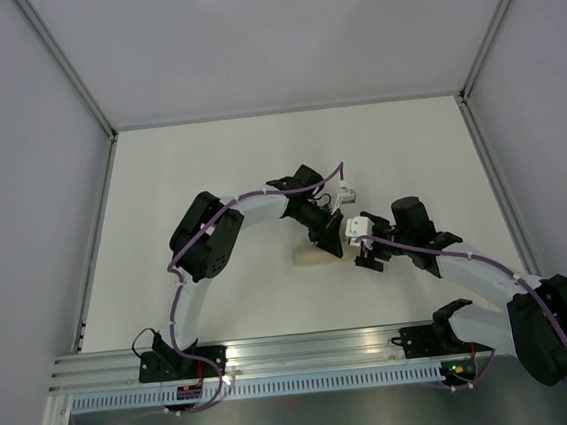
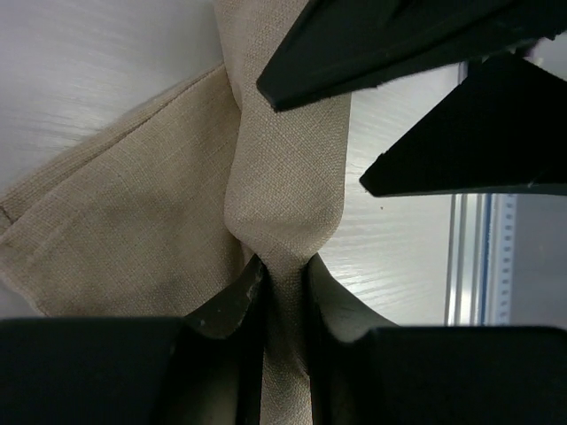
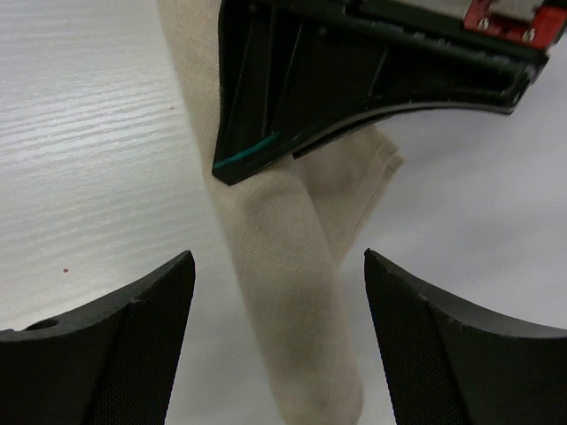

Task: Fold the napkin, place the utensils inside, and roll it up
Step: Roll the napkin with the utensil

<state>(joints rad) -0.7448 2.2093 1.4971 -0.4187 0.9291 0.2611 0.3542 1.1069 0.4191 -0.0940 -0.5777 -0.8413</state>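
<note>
Your left gripper [image 2: 282, 276] was pinching the napkin [image 2: 283, 168]. Its two fingers [image 2: 229, 305] were drawn in close, with a narrow waist of the beige cloth squeezed between their tips. Ahead of those tips the cloth ran on as a rolled band. Left of that band in the left wrist view, a looser flap lay flat on the table [image 1: 209, 169].

Your right gripper [image 1: 371, 254] stood spread wide and held nothing. The rounded end of the roll lay in the gap between its fingers, with bare table showing on both sides of it. Straight ahead of the right gripper, the left gripper's black body came down onto the roll. The two tools faced each other over the cloth, tips near but apart.

From above, the napkin showed as a small beige bundle sticking out from under the left gripper toward the left. The right gripper was just beside it on the other side.
</note>
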